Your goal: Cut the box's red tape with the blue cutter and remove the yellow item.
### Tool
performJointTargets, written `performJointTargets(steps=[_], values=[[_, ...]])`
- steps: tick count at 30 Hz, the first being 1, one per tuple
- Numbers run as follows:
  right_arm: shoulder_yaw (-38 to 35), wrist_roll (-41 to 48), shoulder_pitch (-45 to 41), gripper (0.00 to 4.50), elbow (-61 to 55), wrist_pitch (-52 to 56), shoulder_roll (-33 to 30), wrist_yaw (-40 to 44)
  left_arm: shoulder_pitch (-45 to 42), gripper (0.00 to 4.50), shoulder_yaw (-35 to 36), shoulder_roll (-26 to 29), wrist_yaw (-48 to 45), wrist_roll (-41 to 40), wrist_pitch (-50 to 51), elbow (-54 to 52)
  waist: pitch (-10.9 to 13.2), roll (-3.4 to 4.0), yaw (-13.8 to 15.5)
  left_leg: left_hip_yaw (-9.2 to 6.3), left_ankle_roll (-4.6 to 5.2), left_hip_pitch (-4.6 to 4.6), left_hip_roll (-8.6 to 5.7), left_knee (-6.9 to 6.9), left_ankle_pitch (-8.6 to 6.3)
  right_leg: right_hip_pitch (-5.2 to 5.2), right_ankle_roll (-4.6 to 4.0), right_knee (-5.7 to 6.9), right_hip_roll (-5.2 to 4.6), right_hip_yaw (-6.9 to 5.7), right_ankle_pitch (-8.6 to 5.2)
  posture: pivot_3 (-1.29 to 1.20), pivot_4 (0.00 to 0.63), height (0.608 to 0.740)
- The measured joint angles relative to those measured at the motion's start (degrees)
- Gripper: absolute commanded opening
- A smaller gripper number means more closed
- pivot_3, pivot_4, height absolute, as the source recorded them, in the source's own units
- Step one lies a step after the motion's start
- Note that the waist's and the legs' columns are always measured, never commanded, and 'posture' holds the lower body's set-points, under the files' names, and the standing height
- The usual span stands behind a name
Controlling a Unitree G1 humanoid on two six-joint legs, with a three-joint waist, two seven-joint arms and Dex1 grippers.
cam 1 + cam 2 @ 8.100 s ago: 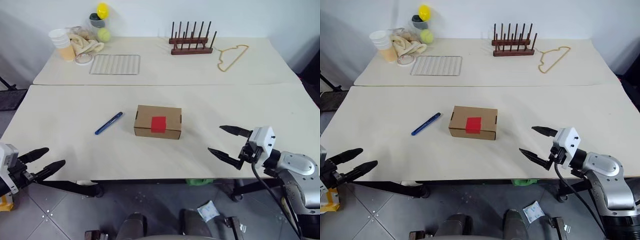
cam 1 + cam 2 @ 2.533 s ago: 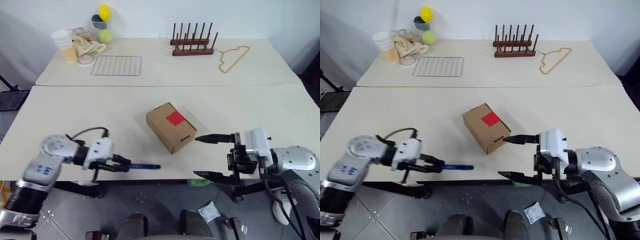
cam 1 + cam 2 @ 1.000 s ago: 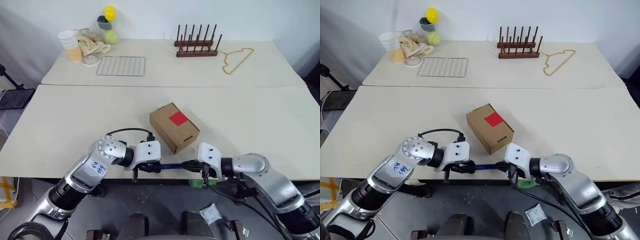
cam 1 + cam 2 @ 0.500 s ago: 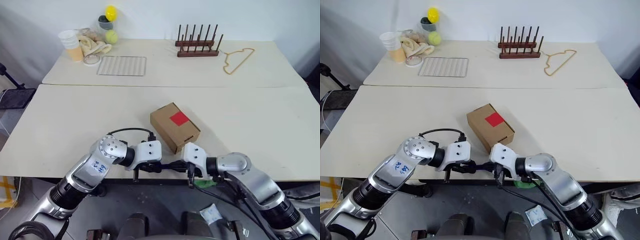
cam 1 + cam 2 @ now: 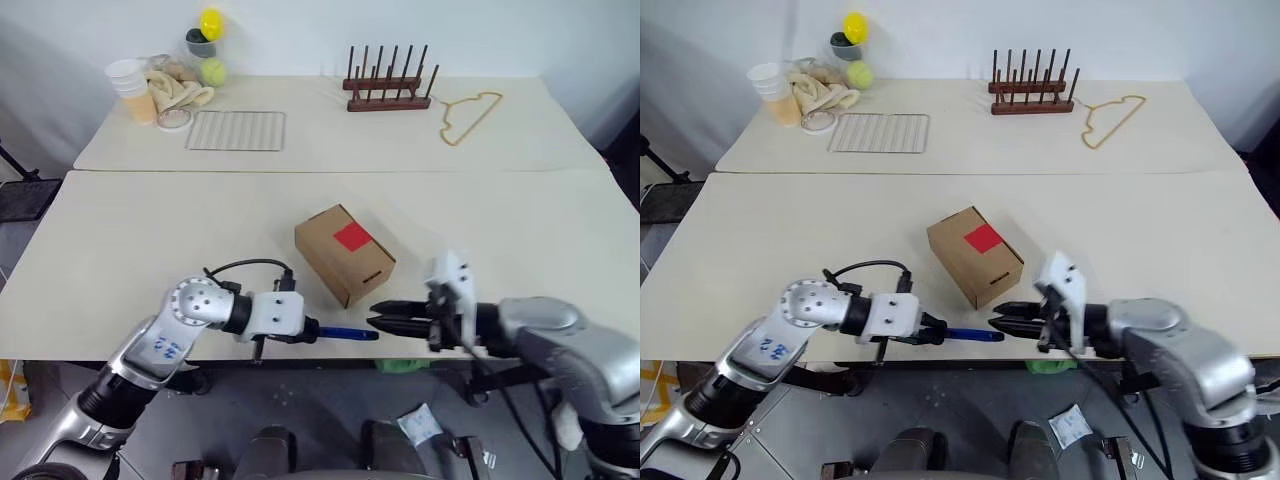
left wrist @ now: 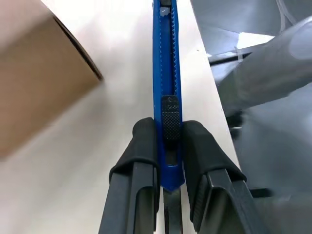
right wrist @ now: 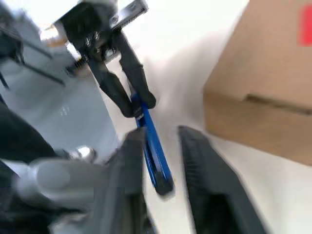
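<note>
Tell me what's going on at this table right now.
The left claw grips a slim blue pen-shaped cutter at the near table edge. The right claw, fingers apart, sits just off the cutter's free end. The small brown cardboard box with its red square tape patch lies closed and uncut.

We see two tables (image 5: 150, 240) butted together. Far one: wire rack (image 5: 235, 130), peg rack (image 5: 388, 85), hanger (image 5: 465, 112) lying flat. Far-left corner clutter: cup stack (image 5: 130, 85), crumpled cloth (image 5: 175, 88), tape roll (image 5: 172, 119), tennis ball (image 5: 211, 71), yellow egg (image 5: 209, 22) on a dark cup.
</note>
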Motion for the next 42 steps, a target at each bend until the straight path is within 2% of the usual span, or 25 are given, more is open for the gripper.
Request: performJointTargets(steps=[4, 5, 6, 8, 10, 12, 15, 20, 26, 42], values=[[-8.4, 14.5, -5.8, 3.56, 3.3, 17.3, 1.7, -12.1, 0.3, 0.45, 2.7, -2.4, -0.4, -3.0, -8.4, 0.6, 0.0, 0.0, 0.1, 0.01, 0.02, -0.01, 0.01, 0.01, 0.01, 0.02, -0.01, -0.03, -0.14, -0.08, 0.03, 0.0, 0.15, 0.74], [-9.1, 16.6, -6.9, 3.7, 4.4, 20.3, 2.7, -15.0, -0.1, 0.45, 2.7, -3.1, -0.2, -3.0, -9.0, 0.9, 0.0, 0.0, 0.1, 0.01, 0.02, -0.02, 0.0, 0.0, 0.01, 0.02, 0.0, -0.01, -0.14, -0.11, 0.03, 0.0, 0.15, 0.74], [-9.5, 19.0, -8.2, 4.08, 6.0, 22.2, 4.3, -18.3, -0.8, 0.45, 2.7, -4.0, 0.2, -3.0, -9.2, 1.5, 0.0, 0.0, 0.1, 0.03, 0.02, -0.03, -0.08, 0.0, 0.01, 0.02, 0.0, 0.04, -0.13, -0.13, 0.03, 0.0, 0.15, 0.74], [-8.8, 26.6, -10.1, 4.45, 9.9, 23.0, 6.4, -26.3, -2.5, 0.45, 2.5, -6.0, 0.9, -2.9, -9.8, 2.4, 0.0, 0.0, 0.0, 0.03, 0.04, -0.05, -0.25, 0.01, 0.02, 0.0, 0.02, 0.18, -0.13, -0.13, 0.05, 0.0, 0.15, 0.74], [-5.1, 36.9, -10.4, 4.45, 12.3, 20.2, 4.4, -34.7, -3.3, 0.45, 2.0, -6.8, 1.0, -2.8, -10.0, 2.4, 0.0, 0.01, -0.1, 0.04, 0.05, -0.06, -0.27, -0.03, 0.02, -0.02, 0.03, 0.18, -0.14, -0.2, 0.05, 0.0, 0.15, 0.74], [0.9, 49.3, -10.3, 4.45, 13.6, 13.6, -1.0, -44.5, -3.3, 0.45, 1.0, -7.4, 1.0, -2.5, -9.9, 2.4, 0.0, 0.03, -0.1, 0.06, 0.06, -0.14, -0.27, -0.03, 0.01, -0.07, 0.05, 0.14, -0.18, -0.37, 0.06, 0.0, 0.15, 0.74], [6.4, 59.2, -10.2, 4.45, 14.0, 6.1, -4.9, -52.3, -3.5, 0.45, -0.3, -8.2, 1.0, -2.1, -9.6, 2.4, 0.0, 0.0, -0.1, 0.07, 0.09, -0.19, -0.26, 0.01, 0.0, -0.01, 0.09, 0.05, -0.2, -0.57, 0.08, 0.0, 0.15, 0.74], [13.4, 61.6, -10.9, 4.45, 14.0, 1.0, -9.4, -55.2, -4.2, 0.45, -1.0, -8.6, 1.2, -1.3, -8.4, 2.4, 0.0, 0.0, -0.1, 0.07, 0.16, -0.21, -0.26, 0.07, 0.04, 0.0, 0.1, 0.09, -0.19, -0.58, 0.12, 0.0, 0.15, 0.74], [17.7, 61.6, -12.0, 4.45, 14.0, 0.3, -12.9, -54.7, -4.3, 0.45, -1.4, -8.6, 1.6, -0.6, -7.2, 2.4, 0.0, 0.0, 0.0, 0.03, 0.17, -0.23, -0.23, 0.05, 0.04, -0.01, 0.09, 0.03, -0.18, -0.59, 0.13, 0.0, 0.15, 0.74], [19.7, 61.7, -11.8, 4.45, 14.6, -2.3, -13.7, -55.9, -4.3, 0.45, -1.4, -8.6, 1.8, -0.2, -5.7, 2.0, 0.0, 0.0, 0.0, -0.01, 0.16, -0.26, -0.22, 0.05, 0.04, 0.0, 0.09, -0.06, -0.19, -0.61, 0.15, 0.0, 0.15, 0.74]])
